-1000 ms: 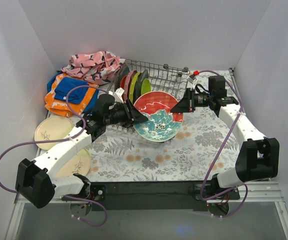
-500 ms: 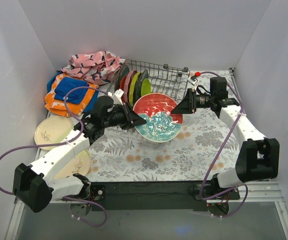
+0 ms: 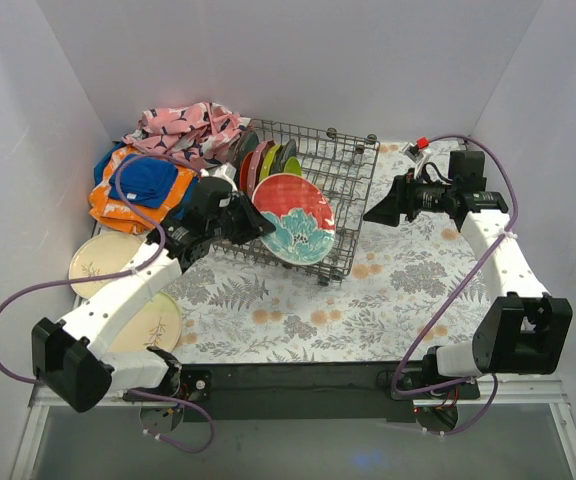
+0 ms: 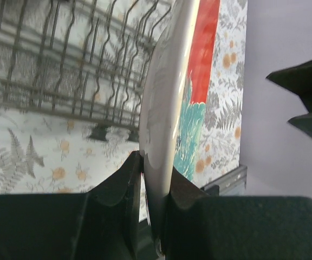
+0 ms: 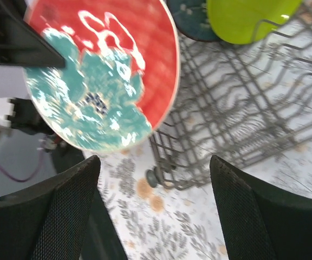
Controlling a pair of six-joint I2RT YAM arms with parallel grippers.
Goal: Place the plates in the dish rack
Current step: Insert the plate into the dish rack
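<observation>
My left claw (image 4: 153, 165) is clenched on the rim of the red plate (image 3: 293, 218), holding it on edge at the near side of the rack (image 3: 348, 170). My right claw (image 3: 376, 212) gapes empty beside the rack, apart from the plate.

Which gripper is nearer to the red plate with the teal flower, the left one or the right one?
Left. The left gripper clamps the red plate at its rim; the right gripper hangs open to its right, not touching.

Glossy plate (image 3: 294, 219), wire rack (image 3: 345, 190)
</observation>
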